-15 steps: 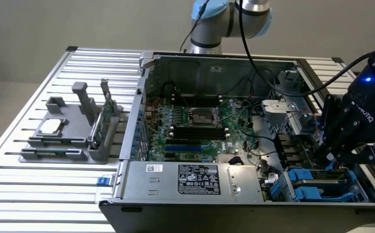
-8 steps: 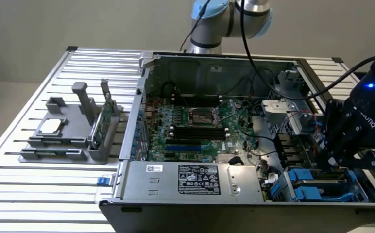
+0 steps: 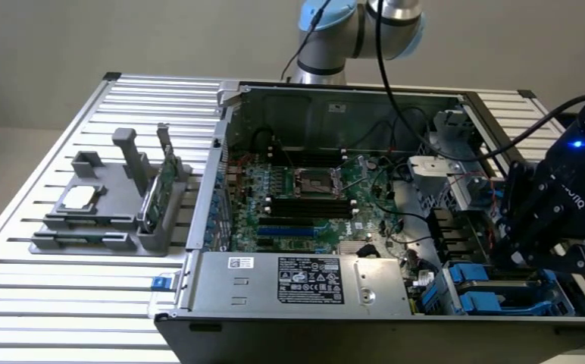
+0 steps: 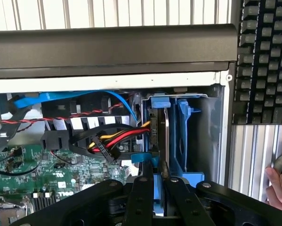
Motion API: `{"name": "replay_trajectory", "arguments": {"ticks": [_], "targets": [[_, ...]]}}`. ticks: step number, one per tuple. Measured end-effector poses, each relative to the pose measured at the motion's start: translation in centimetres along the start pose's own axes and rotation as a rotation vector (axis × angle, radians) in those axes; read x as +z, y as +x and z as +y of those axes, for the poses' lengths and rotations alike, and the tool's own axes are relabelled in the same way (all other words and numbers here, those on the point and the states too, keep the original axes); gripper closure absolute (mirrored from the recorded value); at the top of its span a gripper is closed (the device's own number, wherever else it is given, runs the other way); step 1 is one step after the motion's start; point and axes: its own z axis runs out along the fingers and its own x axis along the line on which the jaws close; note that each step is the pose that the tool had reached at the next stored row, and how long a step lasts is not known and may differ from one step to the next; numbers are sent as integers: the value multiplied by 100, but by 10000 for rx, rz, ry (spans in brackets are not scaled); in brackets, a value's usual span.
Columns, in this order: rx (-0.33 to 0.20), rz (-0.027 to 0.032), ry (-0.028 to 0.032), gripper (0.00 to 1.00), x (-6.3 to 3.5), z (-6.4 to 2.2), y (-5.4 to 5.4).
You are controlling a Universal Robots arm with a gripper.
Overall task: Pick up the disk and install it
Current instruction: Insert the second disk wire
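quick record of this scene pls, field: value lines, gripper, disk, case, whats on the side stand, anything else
gripper: black gripper over the drive bay at the corner of the case, closed on the disk
disk: thin metal drive in a bright blue plastic carrier, standing on edge, partly down in the blue bay
case: open black computer case, green motherboard exposed
side stand: grey holder with a square silver chip and an upright green card
person: a hand beside the case
other: black keyboard

End effector point(image 4: 155, 181) low, fingers point(image 4: 143, 197) near-closed, gripping sth. thin.
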Motion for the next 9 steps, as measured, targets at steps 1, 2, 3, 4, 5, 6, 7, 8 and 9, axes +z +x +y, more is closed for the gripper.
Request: {"name": "replay_trajectory", "arguments": {"ticks": [1,2,3,4,5,6,7,8,9], "targets": [[-11,19,1,84,6,2,0],[-23,41,1,84,12,4,0],[-35,64,2,84,18,6,1],[-49,86,3,84,22,9,2],[-61,106,3,84,25,13,2],[-72,122,4,84,27,17,2],[-83,136,4,84,28,21,1],[-95,146,5,84,29,25,0],[-105,156,5,84,30,27,-1]]}}
